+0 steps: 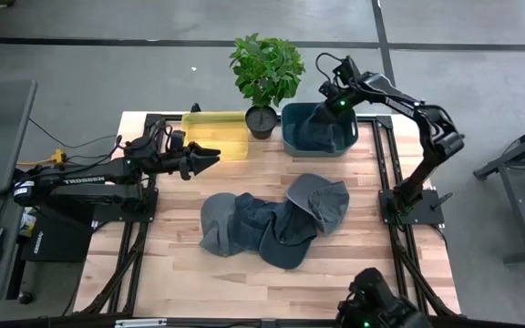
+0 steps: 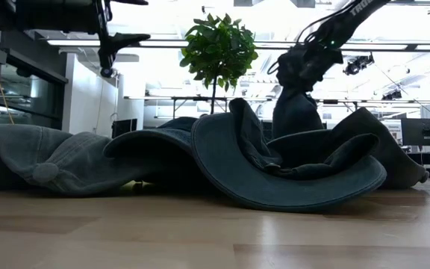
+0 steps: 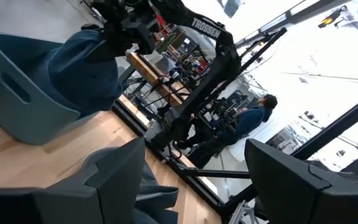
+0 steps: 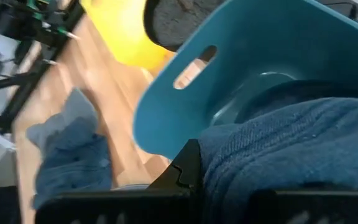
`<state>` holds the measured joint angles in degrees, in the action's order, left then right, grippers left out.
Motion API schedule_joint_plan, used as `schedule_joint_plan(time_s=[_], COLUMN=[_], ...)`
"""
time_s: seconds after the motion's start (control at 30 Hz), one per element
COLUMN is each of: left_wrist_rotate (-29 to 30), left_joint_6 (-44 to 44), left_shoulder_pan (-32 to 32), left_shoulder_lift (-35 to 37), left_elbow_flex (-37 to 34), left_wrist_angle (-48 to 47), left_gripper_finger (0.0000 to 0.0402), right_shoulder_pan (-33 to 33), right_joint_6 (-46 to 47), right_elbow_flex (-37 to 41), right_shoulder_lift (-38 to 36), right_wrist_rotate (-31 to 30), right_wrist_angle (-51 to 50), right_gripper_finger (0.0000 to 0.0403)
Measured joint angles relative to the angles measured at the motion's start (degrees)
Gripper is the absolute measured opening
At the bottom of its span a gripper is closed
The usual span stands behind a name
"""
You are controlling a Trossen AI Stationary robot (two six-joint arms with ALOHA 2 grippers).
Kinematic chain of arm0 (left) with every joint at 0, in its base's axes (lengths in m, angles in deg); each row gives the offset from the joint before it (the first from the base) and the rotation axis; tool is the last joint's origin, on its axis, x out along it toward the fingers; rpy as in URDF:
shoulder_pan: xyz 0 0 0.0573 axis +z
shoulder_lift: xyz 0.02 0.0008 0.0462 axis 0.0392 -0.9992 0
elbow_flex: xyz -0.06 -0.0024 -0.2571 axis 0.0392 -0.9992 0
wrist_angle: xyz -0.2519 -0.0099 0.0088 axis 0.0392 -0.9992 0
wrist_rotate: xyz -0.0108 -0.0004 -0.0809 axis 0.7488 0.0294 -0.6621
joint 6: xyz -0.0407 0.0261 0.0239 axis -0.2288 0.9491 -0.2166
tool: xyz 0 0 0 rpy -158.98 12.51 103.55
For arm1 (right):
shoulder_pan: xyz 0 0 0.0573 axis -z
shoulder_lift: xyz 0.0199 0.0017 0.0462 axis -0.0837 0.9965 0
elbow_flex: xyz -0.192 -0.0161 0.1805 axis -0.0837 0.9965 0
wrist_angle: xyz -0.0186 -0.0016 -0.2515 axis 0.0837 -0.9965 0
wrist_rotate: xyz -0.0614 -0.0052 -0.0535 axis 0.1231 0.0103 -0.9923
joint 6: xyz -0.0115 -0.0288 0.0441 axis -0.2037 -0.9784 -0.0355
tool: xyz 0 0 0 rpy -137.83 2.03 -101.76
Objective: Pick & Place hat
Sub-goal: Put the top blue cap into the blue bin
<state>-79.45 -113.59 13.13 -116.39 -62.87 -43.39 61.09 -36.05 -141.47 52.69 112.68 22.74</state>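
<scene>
Several blue-grey denim hats lie in a loose pile (image 1: 272, 219) on the middle of the wooden table, filling the low view (image 2: 237, 157). My right gripper (image 1: 333, 102) hangs above the teal bin (image 1: 290, 138) at the table's far edge, shut on one denim hat (image 1: 322, 128) that droops into the bin. The left wrist view shows that hat (image 3: 82, 62) over the bin (image 3: 17, 102). My left gripper (image 1: 212, 162) hovers open beside the yellow bin (image 1: 217, 134), touching nothing. My right gripper comes from above, pointing down, and pinches the denim hat's upper cloth (image 4: 272, 149) between its two fingers (image 4: 182, 174). The hat hangs below the fingers, its lower part inside the teal bin (image 4: 241, 56). Which part of the hat is held is hidden by the bunched cloth.
A potted plant (image 1: 265, 68) stands between the yellow and teal bins at the far edge. Bare wood lies along the near edge in front of the pile. A person (image 3: 253, 118) shows in the room beyond the table.
</scene>
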Motion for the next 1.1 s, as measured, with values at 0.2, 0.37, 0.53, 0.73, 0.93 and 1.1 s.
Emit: schedule_joint_plan(time_s=[0.2,0.37,0.53,0.73,0.93,1.1], left_wrist_rotate=[0.8,0.9,1.3,1.4,1.5,1.5], left_joint_6=[0.0,0.0,0.0,0.0,0.0,0.0], left_shoulder_pan=[0.0,0.0,0.0,0.0,0.0,0.0], left_shoulder_lift=[0.0,0.0,0.0,0.0,0.0,0.0], left_elbow_flex=[0.0,0.0,0.0,0.0,0.0,0.0], left_wrist_angle=[-0.5,-0.6,-0.5,-0.5,-1.4,-1.7], left_gripper_finger=[0.0275,0.0275,0.0275,0.0275,0.0275,0.0275], right_shoulder_pan=[0.0,0.0,-0.2,-1.0,-2.3,-2.8], right_joint_6=[-1.3,-4.0,-6.6,-10.3,-11.2,-10.0], right_elbow_flex=[0.0,0.0,0.0,0.0,0.2,3.2], right_shoulder_lift=[1.3,1.4,1.4,1.4,1.4,1.4], right_wrist_rotate=[-3.4,-7.5,-9.6,-13.1,-12.0,-12.0], right_wrist_angle=[0.0,0.7,1.5,0.7,-1.9,-1.9], right_gripper_finger=[0.0,0.0,0.0,0.0,0.0,0.0])
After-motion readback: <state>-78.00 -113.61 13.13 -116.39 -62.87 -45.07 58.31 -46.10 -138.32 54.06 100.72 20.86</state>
